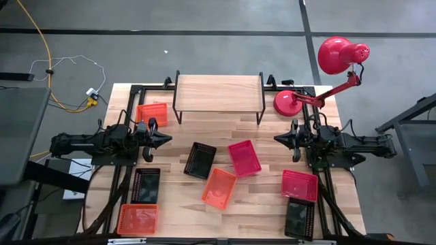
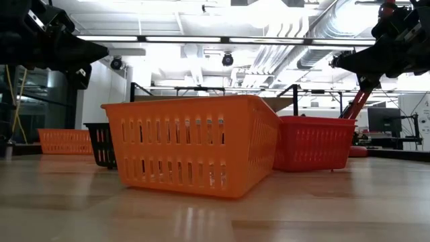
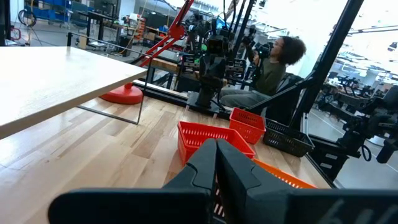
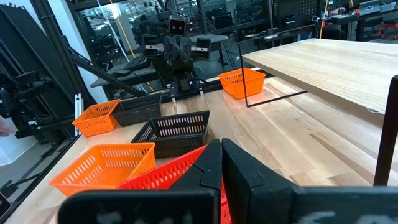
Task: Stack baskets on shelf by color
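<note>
The light-wood shelf [image 1: 219, 92] stands on thin black legs at the table's far side. Several baskets rest on their bottoms on the table: a black one [image 1: 200, 160], a pinkish red one [image 1: 244, 158] and an orange one [image 1: 219, 188] in the middle, an orange one [image 1: 151, 113] beside the shelf's left legs, and others near both arm bases. My left gripper [image 1: 167, 139] hovers left of the black basket, shut and empty. My right gripper [image 1: 278, 138] hovers right of the pinkish red basket, also shut and empty.
A red desk lamp [image 1: 337, 58] stands at the far right corner, its base [image 1: 289, 102] next to the shelf. A black basket [image 1: 146, 185] and an orange one [image 1: 138, 219] lie near left, a red one [image 1: 300, 185] and a black one [image 1: 300, 218] near right. A person [image 3: 273, 62] sits beyond the table.
</note>
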You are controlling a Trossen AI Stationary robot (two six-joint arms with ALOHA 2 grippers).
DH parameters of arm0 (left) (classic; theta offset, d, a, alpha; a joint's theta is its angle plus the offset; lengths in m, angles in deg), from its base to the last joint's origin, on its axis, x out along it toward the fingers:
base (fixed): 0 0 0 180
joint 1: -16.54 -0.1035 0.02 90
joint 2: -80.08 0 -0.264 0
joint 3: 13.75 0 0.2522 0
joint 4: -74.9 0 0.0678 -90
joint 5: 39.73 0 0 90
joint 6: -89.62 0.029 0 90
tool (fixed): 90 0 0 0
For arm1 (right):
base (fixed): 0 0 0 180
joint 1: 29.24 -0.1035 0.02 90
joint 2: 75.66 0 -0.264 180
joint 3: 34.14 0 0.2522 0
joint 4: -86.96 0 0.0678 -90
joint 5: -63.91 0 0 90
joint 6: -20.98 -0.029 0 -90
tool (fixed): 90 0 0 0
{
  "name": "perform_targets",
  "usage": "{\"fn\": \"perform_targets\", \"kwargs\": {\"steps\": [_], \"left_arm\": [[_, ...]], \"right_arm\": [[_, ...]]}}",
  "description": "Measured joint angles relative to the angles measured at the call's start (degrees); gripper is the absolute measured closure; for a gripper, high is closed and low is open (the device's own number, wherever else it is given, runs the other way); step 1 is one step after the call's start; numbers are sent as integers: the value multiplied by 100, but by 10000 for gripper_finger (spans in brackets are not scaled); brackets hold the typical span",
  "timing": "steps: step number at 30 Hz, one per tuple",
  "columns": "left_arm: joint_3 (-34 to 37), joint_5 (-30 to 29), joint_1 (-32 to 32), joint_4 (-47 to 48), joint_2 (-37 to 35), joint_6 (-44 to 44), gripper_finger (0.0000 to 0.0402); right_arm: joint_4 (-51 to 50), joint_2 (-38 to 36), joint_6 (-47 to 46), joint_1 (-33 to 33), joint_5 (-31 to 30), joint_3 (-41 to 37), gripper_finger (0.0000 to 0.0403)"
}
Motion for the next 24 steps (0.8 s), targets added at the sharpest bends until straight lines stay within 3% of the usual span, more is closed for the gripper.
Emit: {"fn": "perform_targets", "kwargs": {"steps": [4, 7, 12, 15, 19, 24], "left_arm": [[1, -54, 0, -299, 0, -136, 401], [1, -83, 2, -891, 0, -996, 401], [-5, -642, 0, -1557, 56, -1454, 401], [-288, -400, 4, -1416, 282, -1745, 392], [-1210, 336, 13, -5, 969, -1701, 351], [-2951, 1251, 13, 3163, 2156, -957, 276]], "right_arm": [[-1, 0, -1, -1, 0, -1, 402], [-2, 0, -1, -1, 0, 0, 402], [-2, 0, -1, -2, 0, -2, 402], [0, 0, 0, -2, 0, 0, 402], [-1, 0, 0, -1, 0, -2, 402], [-1, 0, 2, -2, 0, 0, 402]]}}
